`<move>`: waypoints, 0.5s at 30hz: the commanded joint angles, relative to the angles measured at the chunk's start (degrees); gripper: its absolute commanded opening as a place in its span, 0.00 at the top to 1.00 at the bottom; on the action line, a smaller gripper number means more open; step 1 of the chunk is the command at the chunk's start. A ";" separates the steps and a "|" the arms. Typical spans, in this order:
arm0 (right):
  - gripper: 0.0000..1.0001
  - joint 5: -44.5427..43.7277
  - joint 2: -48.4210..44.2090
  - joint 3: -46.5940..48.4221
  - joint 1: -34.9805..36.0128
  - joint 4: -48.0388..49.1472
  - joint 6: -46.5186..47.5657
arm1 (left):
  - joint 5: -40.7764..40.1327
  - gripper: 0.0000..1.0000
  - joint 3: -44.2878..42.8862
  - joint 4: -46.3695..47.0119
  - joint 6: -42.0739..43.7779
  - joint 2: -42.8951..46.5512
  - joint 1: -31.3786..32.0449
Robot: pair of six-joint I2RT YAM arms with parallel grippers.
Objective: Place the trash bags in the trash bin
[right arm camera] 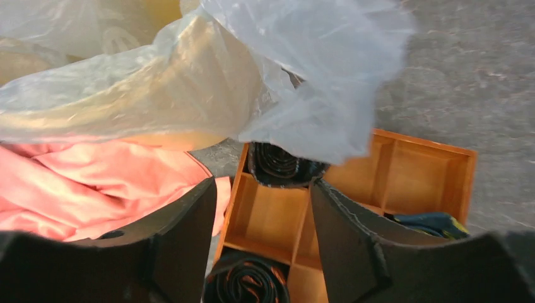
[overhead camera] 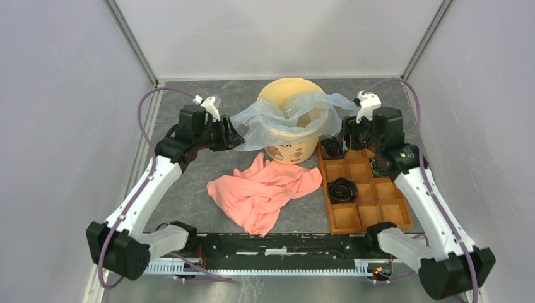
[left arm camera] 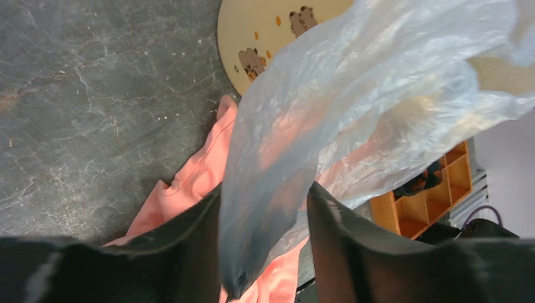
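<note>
The yellow-tan trash bin (overhead camera: 296, 149) stands at the back middle of the table. A translucent blue-grey trash bag (overhead camera: 277, 117) is draped over its mouth, with flaps spread left and right. A pink cloth (overhead camera: 265, 192) lies crumpled on the table in front of the bin. My left gripper (overhead camera: 235, 136) is at the bag's left flap. In the left wrist view its jaws (left arm camera: 264, 189) are apart, with the flap (left arm camera: 353, 107) hanging between them. My right gripper (overhead camera: 346, 129) is open and empty over the tray (right arm camera: 262, 183), and the bag's right flap (right arm camera: 315, 95) hangs just beyond its fingertips.
A brown compartmented wooden tray (overhead camera: 378, 208) lies right of the bin, with black rolled items (overhead camera: 342, 189) in some cells. Grey walls enclose the table at the back and on both sides. The pink cloth lies between the arm bases and the bin.
</note>
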State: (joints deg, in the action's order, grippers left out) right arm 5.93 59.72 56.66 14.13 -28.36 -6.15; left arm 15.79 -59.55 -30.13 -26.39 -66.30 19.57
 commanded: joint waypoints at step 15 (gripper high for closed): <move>0.15 14.62 7.28 28.02 -0.10 -1.91 23.13 | -5.06 0.00 -11.15 -4.70 5.95 5.89 -0.33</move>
State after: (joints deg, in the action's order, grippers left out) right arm 11.29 62.46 81.34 14.13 -35.53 7.70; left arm 9.58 -67.16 -36.27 -23.88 -56.31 19.57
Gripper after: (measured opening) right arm 0.857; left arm 0.994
